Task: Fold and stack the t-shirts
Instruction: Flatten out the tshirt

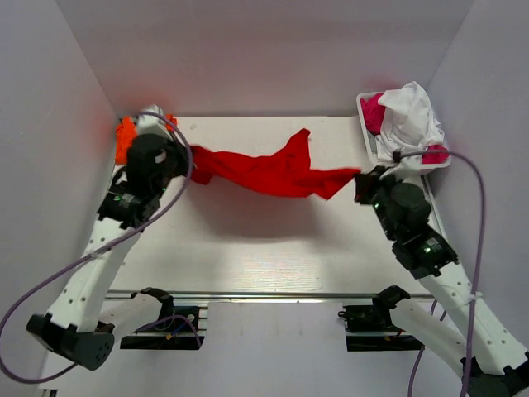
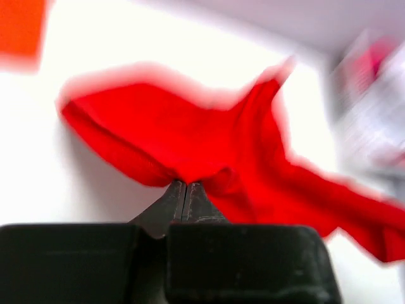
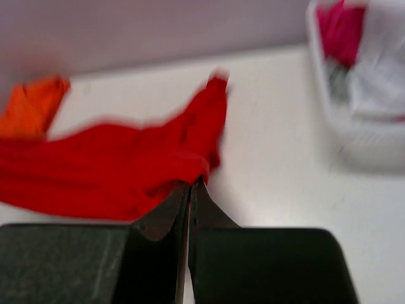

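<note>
The bright red t-shirt (image 1: 264, 172) hangs stretched in the air between my two grippers, above the white table. My left gripper (image 1: 188, 157) is shut on its left end; the left wrist view shows the cloth (image 2: 209, 145) bunched at the closed fingertips (image 2: 185, 185). My right gripper (image 1: 360, 180) is shut on its right end, and the right wrist view shows the cloth (image 3: 114, 168) pinched at the tips (image 3: 190, 183). The orange t-shirt (image 1: 125, 137) lies at the far left behind my left arm; it also shows in the right wrist view (image 3: 28, 107).
A white basket (image 1: 374, 147) at the far right holds white (image 1: 409, 116) and pink (image 1: 374, 112) cloth. White walls close in the table on the left, back and right. A metal rail (image 1: 273, 294) runs along the near edge.
</note>
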